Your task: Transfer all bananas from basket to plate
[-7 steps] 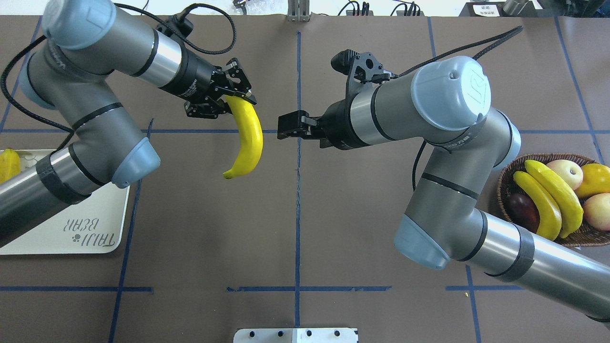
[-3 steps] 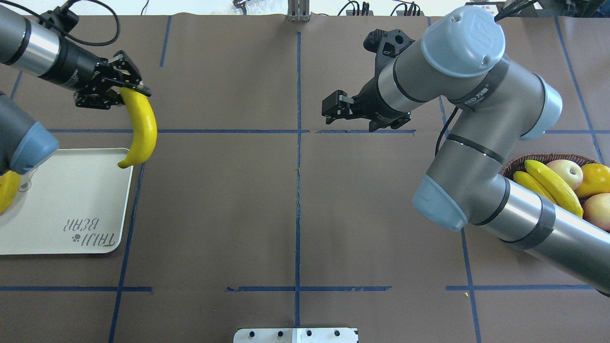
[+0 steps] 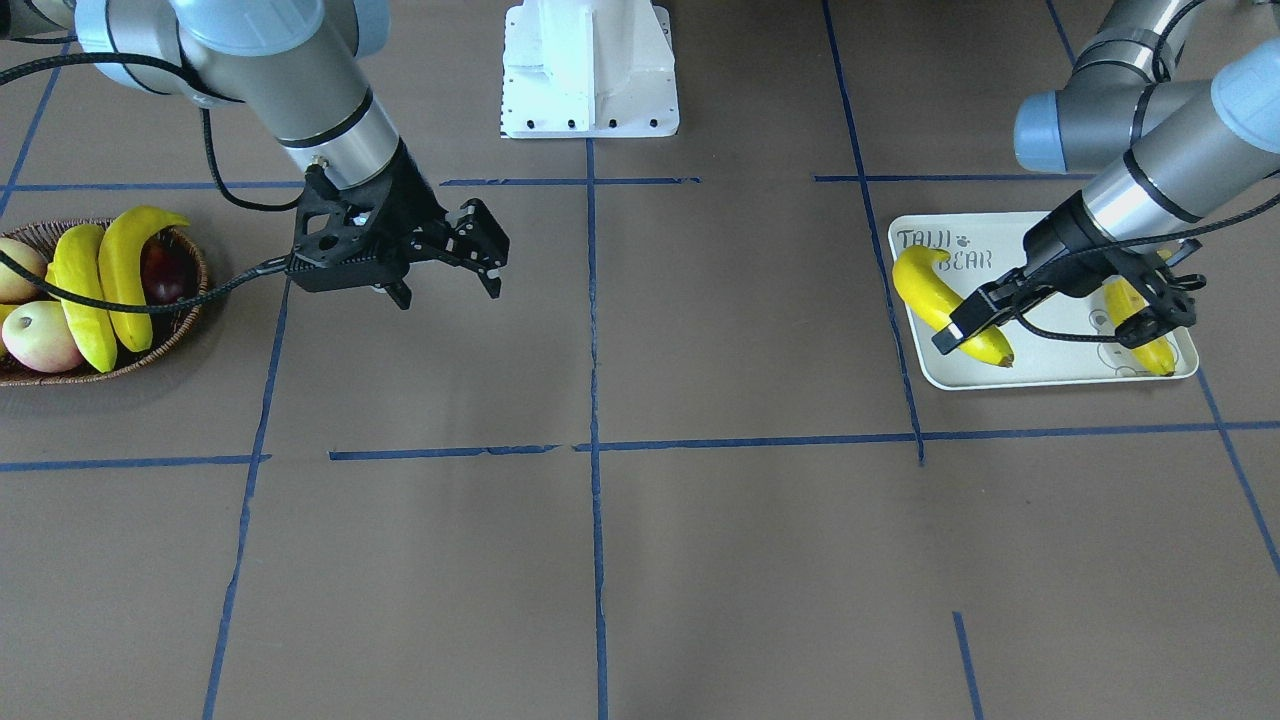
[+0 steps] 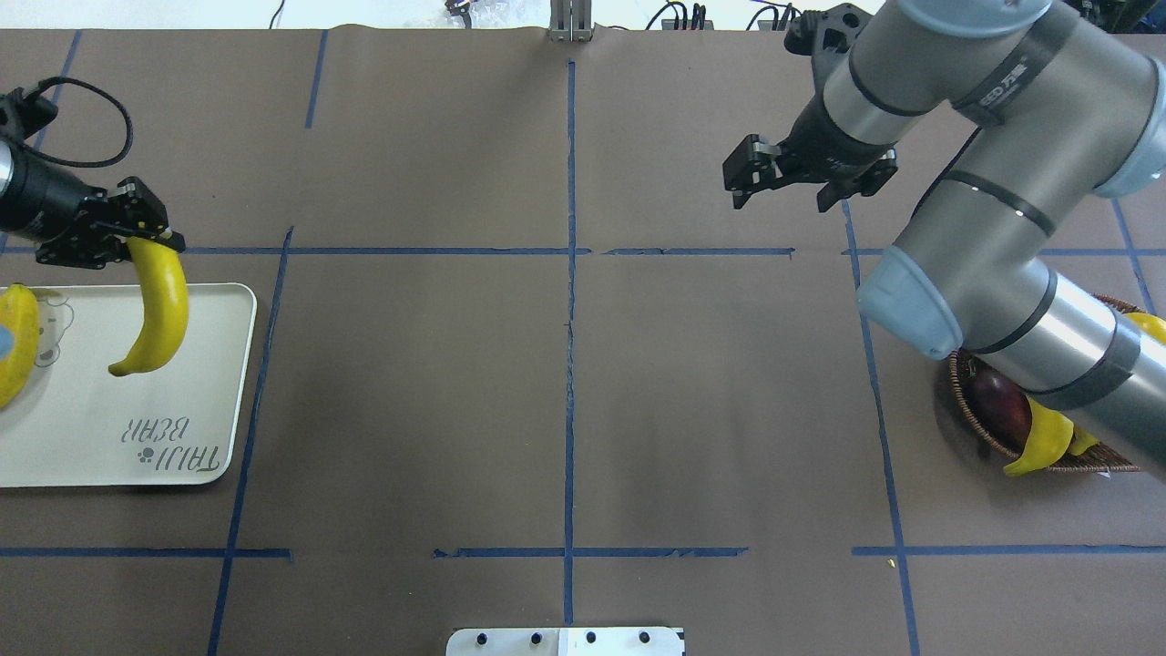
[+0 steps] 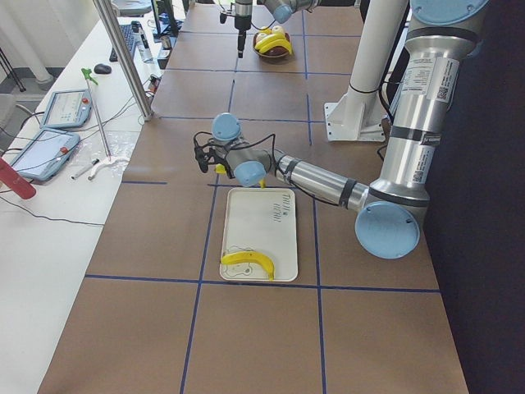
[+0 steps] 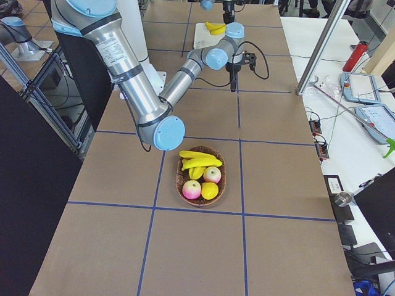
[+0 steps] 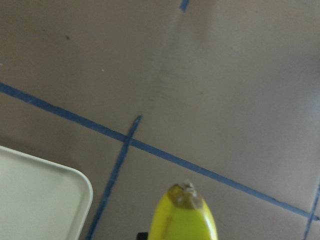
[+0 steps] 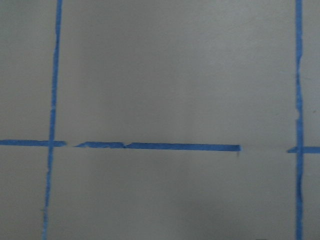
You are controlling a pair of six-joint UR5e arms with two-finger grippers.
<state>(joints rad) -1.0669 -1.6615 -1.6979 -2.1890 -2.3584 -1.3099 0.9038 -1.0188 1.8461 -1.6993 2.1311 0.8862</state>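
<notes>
Our left claw (image 4: 137,240) holds a banana (image 4: 159,314) by one end over the edge of the plate (image 4: 91,437), where early release could tip it onto the counter (image 4: 565,410); our right claw (image 3: 492,262) gapes empty.

You'll spot the wicker basket (image 6: 178,179) mid-frame, two bananas (image 6: 200,161) lying across its upper side, apples (image 6: 192,189) below. Another banana (image 6: 215,26) is at the plate (image 6: 202,37), top centre.

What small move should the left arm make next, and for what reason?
Probably lower the left end effector a little toward the plate before any release. It is shut on a banana that hangs over a bare part of the plate, apart from the other banana lying there.
</notes>
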